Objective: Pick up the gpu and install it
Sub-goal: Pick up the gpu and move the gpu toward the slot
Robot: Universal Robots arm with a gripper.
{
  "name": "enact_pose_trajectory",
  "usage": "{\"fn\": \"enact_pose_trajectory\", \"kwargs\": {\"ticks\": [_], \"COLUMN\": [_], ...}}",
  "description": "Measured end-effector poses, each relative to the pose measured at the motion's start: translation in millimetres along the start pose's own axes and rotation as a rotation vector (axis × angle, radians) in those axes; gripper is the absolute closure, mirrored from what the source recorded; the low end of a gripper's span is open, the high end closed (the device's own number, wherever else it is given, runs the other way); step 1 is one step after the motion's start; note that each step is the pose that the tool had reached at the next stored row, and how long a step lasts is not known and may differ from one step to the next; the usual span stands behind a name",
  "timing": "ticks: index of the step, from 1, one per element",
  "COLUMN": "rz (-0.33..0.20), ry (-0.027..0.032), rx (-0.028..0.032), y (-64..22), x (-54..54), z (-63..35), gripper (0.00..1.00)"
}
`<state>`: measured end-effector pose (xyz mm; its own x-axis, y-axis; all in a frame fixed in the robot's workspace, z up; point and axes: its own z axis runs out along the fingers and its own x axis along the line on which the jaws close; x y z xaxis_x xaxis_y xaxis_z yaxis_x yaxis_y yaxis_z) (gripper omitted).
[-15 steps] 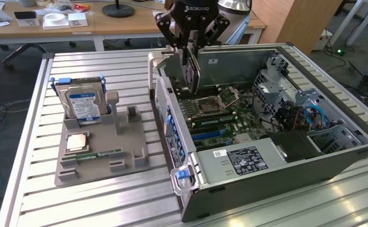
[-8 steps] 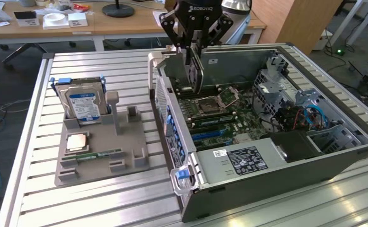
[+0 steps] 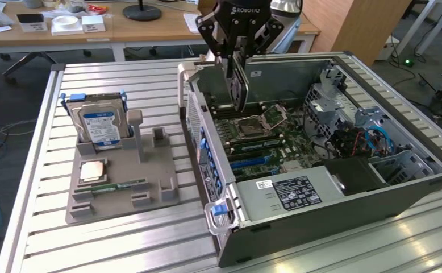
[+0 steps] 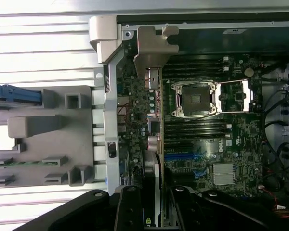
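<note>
The gpu (image 3: pixel 238 85) hangs edge-down, held upright over the open computer case (image 3: pixel 320 196), well above the motherboard (image 3: pixel 263 136) near the case's wall on the exterior view's left. My gripper (image 3: pixel 236 56) is shut on the card's top edge. In the wrist view the gpu (image 4: pixel 156 110) shows edge-on, with its silver end bracket (image 4: pixel 153 45) at the case's rear wall, and my gripper (image 4: pixel 156 214) clamps it between two black fingers (image 4: pixel 130 211). Beside the card lies the cpu socket (image 4: pixel 195 98).
A grey parts holder (image 3: pixel 122 182) stands on the slatted table (image 3: pixel 130 244) at the exterior view's left, carrying a hard drive (image 3: pixel 100 126), a cpu chip (image 3: pixel 92 169) and a green memory stick (image 3: pixel 126 185). Inside the case sit a power supply (image 3: pixel 293 193) and drive cages (image 3: pixel 357 131).
</note>
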<state>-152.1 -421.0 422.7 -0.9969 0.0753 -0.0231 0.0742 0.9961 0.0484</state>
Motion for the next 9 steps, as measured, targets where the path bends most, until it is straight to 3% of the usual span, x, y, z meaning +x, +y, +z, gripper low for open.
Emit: {"fn": "enact_pose_trajectory", "kwargs": {"ticks": [9], "rz": [0.000], "ry": [0.0000], "rx": [0.0001], "y": [0.6], "x": [-6.2], "z": [0.2], "gripper": [0.73]}}
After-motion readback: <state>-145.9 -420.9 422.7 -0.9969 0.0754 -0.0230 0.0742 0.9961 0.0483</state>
